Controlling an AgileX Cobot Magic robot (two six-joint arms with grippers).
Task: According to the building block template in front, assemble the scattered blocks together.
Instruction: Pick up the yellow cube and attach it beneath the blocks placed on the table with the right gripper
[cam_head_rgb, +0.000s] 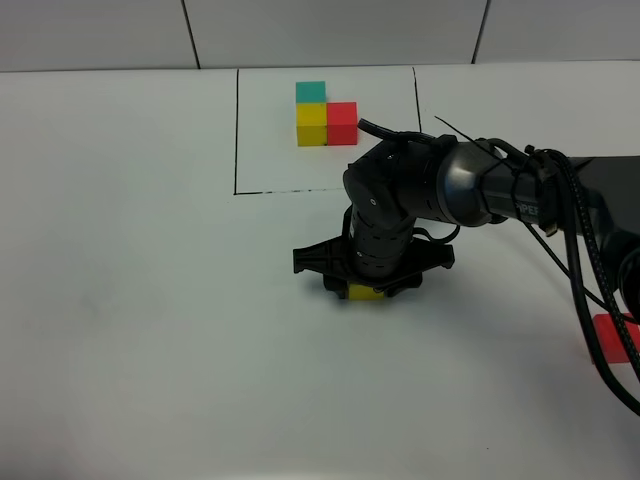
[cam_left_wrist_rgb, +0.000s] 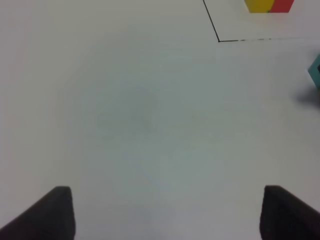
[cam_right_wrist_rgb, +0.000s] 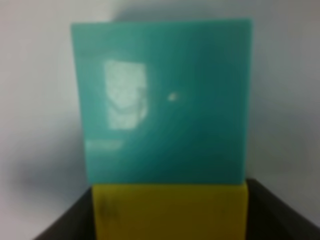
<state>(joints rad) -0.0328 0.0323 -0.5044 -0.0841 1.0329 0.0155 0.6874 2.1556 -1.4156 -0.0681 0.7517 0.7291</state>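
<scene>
Reaching in from the right side of a white table (cam_head_rgb: 130, 300), the right arm points its black right gripper (cam_head_rgb: 370, 283) straight down near the middle of the surface. The loose yellow block (cam_head_rgb: 366, 293) sits on the table directly beneath the gripper, and only its lower edge shows below the jaws from the high camera.

From the right wrist camera, the yellow block fills the space between two dark fingers (cam_right_wrist_rgb: 65, 225), one on either side. The fingers look right up against the block's sides, but it is not possible to tell whether they are squeezing it or have just let go. The loose teal block (cam_right_wrist_rgb: 162, 100) lies flush against the yellow block's far face, beyond the fingertips and not between them. From the high camera the gripper hides the teal block.

The loose red block (cam_head_rgb: 612, 337) lies well apart, at the right edge of the table beside the arm's cables.

The template (cam_head_rgb: 322, 112) stands at the back of the table, inside a thin black outline (cam_head_rgb: 236, 130). It is an L of three cubes, with teal at the back, yellow in front of it and red touching the yellow on the right.

The left gripper (cam_left_wrist_rgb: 170, 215) has its jaws spread wide over bare table with nothing between them, well away from the blocks.
</scene>
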